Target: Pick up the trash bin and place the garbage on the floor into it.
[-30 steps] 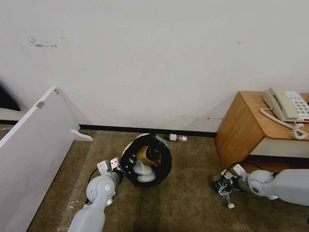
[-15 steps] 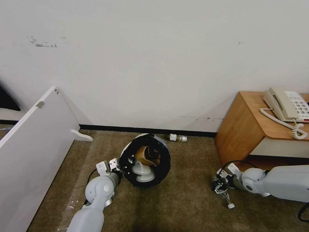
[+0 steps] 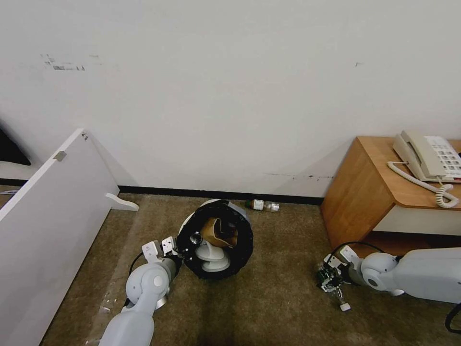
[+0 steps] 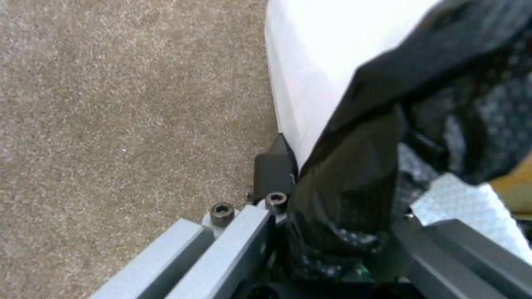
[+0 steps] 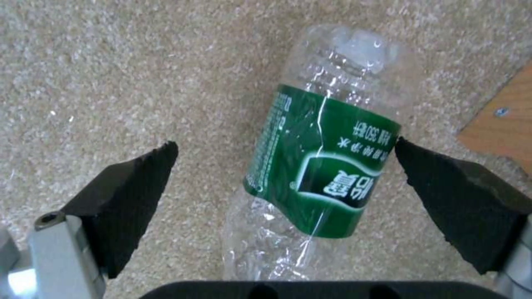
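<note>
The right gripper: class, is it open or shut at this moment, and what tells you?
Open. The right gripper has its fingers spread either side of the green-labelled bottle lying on the floor, one with a clear gap.

wooden cabinet (image 3: 357, 192) right | beige telephone (image 3: 427, 156) on top | white panel (image 3: 53, 202) leaning left, perhaps a door

White wall (image 3: 230, 96), carpet (image 3: 278, 307), wooden cabinet (image 3: 365, 202), white panel (image 3: 53, 211).

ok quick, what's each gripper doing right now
Left gripper: shut on the black-bagged rim of the small round white plastic trash bin.
Right gripper: open, straddling a clear green-labelled plastic bottle.
</note>
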